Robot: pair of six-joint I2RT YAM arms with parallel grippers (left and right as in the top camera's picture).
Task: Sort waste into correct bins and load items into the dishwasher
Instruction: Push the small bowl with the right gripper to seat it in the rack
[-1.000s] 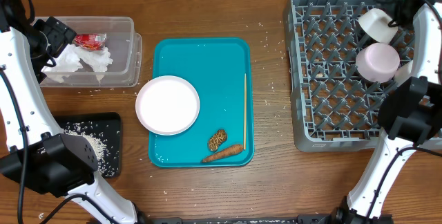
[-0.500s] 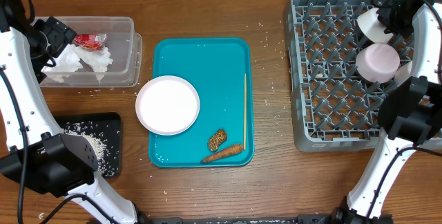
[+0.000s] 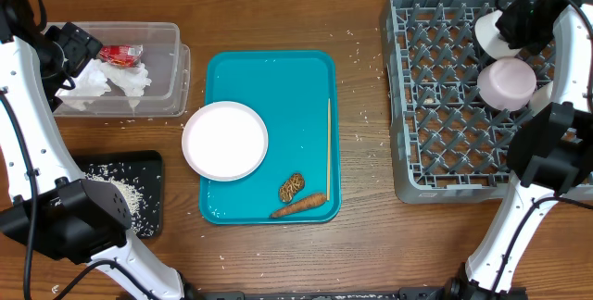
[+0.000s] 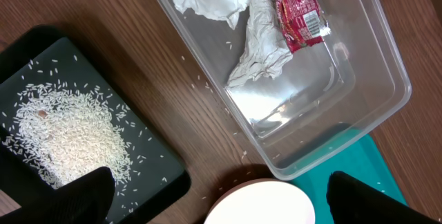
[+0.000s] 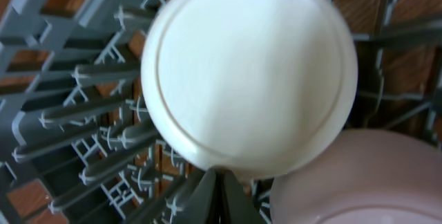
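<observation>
Right gripper (image 5: 221,195), jaws pressed together, sits at the rim of the small white dish (image 5: 248,72) in the dish rack (image 3: 445,106), upper right of the overhead view. Risk: a careless retreat tips the dish against the adjacent bowl (image 5: 345,182). Left gripper (image 4: 221,193) stands wide and empty.

1. Tabletop (image 3: 278,13): brown wood with darker streaks, the grain running left to right in the overhead view. It carries everything in sight. A black strip lies along its near edge.
2. Tray (image 3: 296,87): teal, rectangular, with rounded corners and a low raised rim. It lies flat near the middle of the tabletop, its long sides running from near edge to far. Its surface looks smooth and slightly glossy.
3. Skewer (image 3: 328,147): thin, pale and straight. It lies flat on the tray just inside the right rim, parallel to the long side, nearer the near end than the far end.
4. In the left wrist view, one teal corner of the tray shows at the lower right.
</observation>
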